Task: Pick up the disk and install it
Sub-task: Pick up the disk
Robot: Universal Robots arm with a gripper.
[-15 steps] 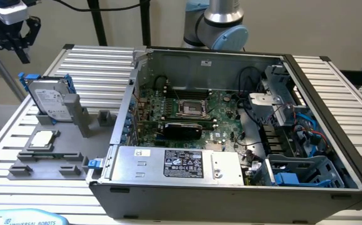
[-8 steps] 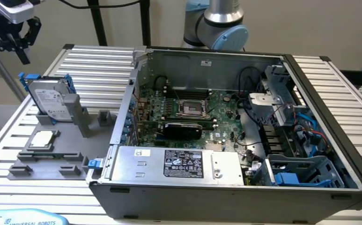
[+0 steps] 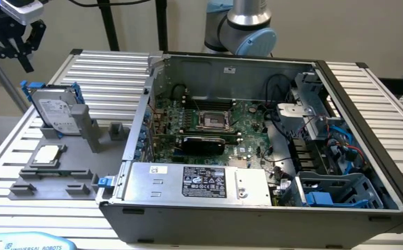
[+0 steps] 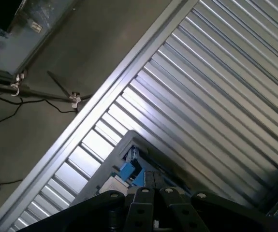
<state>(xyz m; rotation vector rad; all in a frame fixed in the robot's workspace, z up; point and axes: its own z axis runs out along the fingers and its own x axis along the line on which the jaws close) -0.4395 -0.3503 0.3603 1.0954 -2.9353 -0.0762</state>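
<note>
Gripper [image 3: 24,56] of the arm, fingers closed together and holding nothing, hanging in the air at the exterior view's far left, above the table [image 3: 111,67] and apart from everything on it. In the wrist view the closed fingertips [image 4: 146,195] meet just above the disk [image 4: 127,170].

Disk [image 3: 53,111]: silver-grey drive with a white label in a blue carrier, standing on edge and tilted back in a grey holder [image 3: 90,127] at the left of the table, below and slightly nearer than the gripper.

CPU chip [image 3: 46,154]: lying flat on the same grey fixture, just nearer than the disk.

Computer case [image 3: 257,219]: open, to the right of the fixture. It shows the motherboard [image 3: 215,117], a grey box with a black label [image 3: 201,182] at the near edge, and blue drive bays [image 3: 333,190] at the near right.
</note>
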